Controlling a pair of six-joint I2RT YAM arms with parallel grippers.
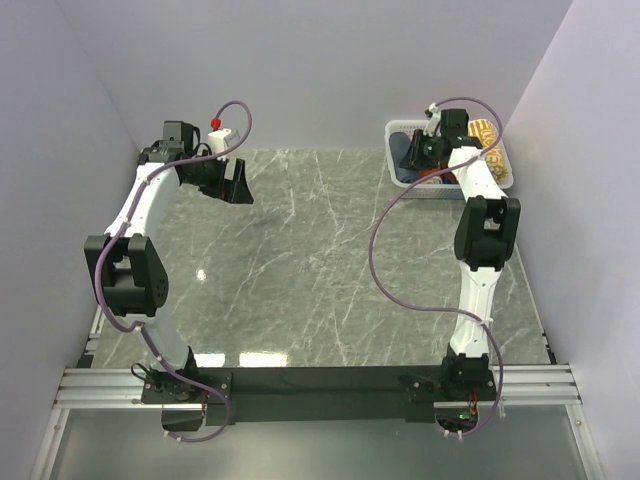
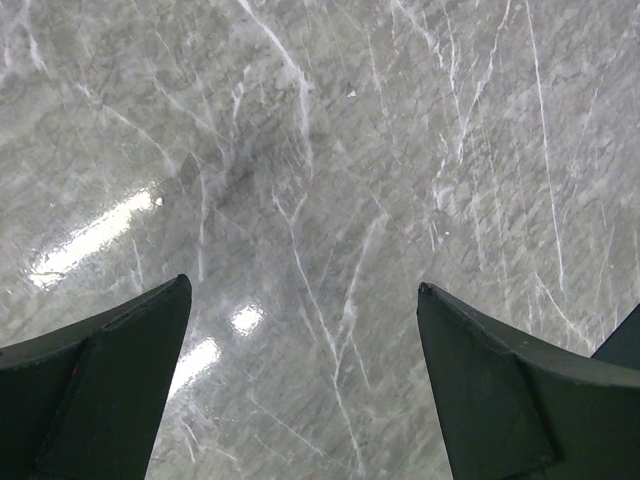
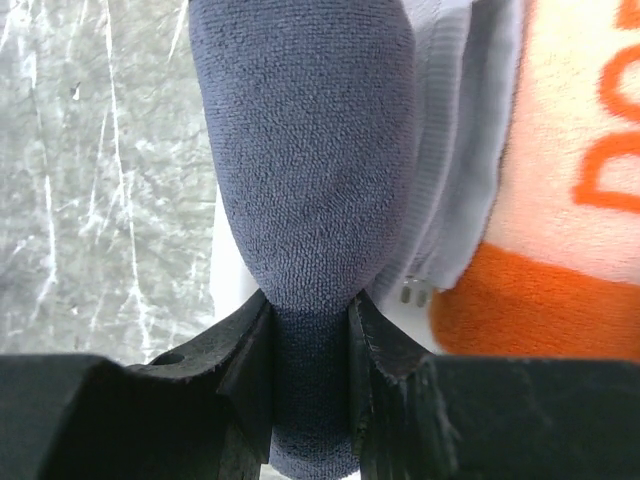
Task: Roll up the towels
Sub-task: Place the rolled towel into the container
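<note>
Rail (image 1: 100,385), marble table (image 1: 300,250), pale walls (image 1: 320,70)

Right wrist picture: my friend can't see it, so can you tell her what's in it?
The right gripper is shut on a bunched fold of navy-blue towel, seen from very close. Just right of the towel lie a pale grey cloth and a cream-and-orange cloth. The grey marble table shows on the left.
</note>
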